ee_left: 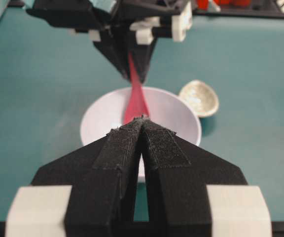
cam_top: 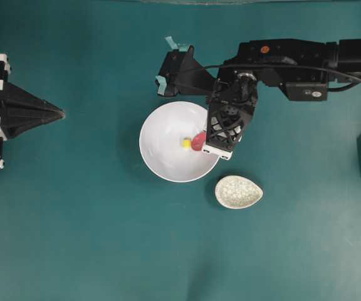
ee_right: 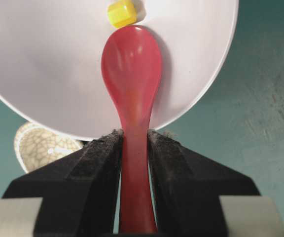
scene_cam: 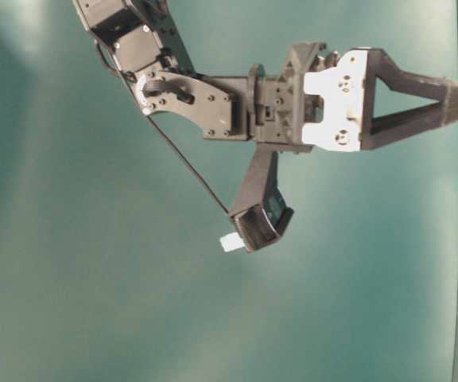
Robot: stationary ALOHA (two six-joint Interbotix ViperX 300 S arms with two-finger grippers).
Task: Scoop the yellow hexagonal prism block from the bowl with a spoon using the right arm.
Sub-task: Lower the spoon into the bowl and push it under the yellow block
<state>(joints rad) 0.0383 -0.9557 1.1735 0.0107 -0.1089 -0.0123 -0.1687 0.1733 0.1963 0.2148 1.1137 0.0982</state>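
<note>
The right claw (ee_right: pixel 134 148) is closed on the handle of the spoon (ee_right: pixel 132 74), with both black fingers pressing its sides. The red scoop hangs inside the white bowl (cam_top: pixel 162 135), and its tip is just beside the yellow hexagonal prism block (ee_right: pixel 122 13); I cannot tell if they touch. The block lies on the bottom of the bowl, near the middle. The left claw (ee_left: pixel 142 121) is shut with nothing between its fingers and rests well apart at the left edge of the green worktop (cam_top: pixel 93 238). A small speckled dish (cam_top: pixel 239 191) stands near the bowl.
</note>
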